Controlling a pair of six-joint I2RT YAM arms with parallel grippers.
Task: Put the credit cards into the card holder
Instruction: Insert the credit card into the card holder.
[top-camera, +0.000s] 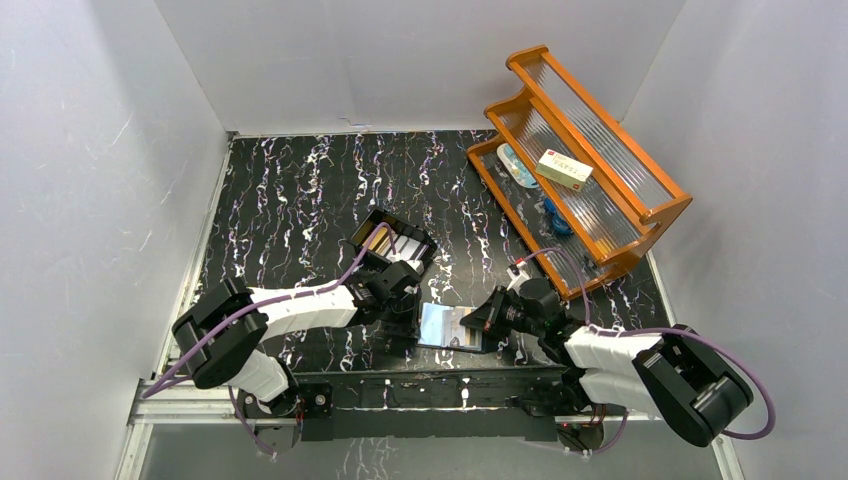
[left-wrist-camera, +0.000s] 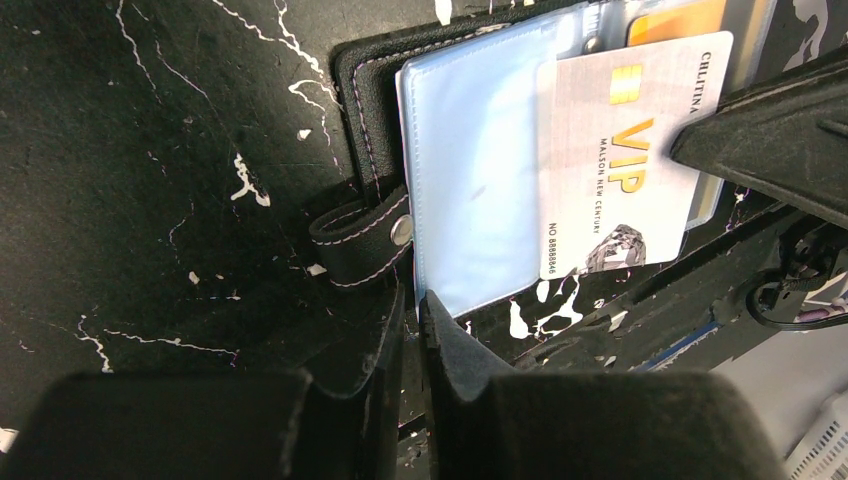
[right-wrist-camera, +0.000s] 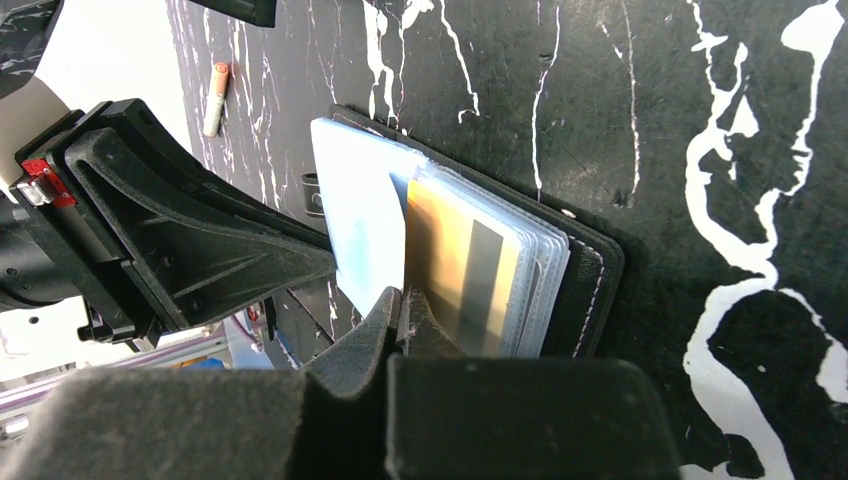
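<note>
The black card holder (top-camera: 450, 326) lies open between my two grippers, its snap tab (left-wrist-camera: 362, 236) to the left and its blue-lined sleeves (left-wrist-camera: 470, 170) fanned up. My left gripper (left-wrist-camera: 420, 300) is shut on the edge of a blue sleeve. My right gripper (right-wrist-camera: 403, 300) is shut on a silver VIP credit card (left-wrist-camera: 615, 170), whose left part lies in the sleeve. Its finger (left-wrist-camera: 770, 135) covers the card's right edge. An orange card (left-wrist-camera: 680, 18) sits in a slot behind. More cards (top-camera: 385, 240) lie in a rigid black box.
The rigid black box (top-camera: 413, 262) sits just behind the left gripper (top-camera: 405, 318). A wooden rack (top-camera: 640, 215) at the back right holds a cream-and-green carton (top-camera: 563, 170). A small orange-tipped stick (right-wrist-camera: 215, 95) lies on the table. The table's front rail (top-camera: 430, 385) is close below.
</note>
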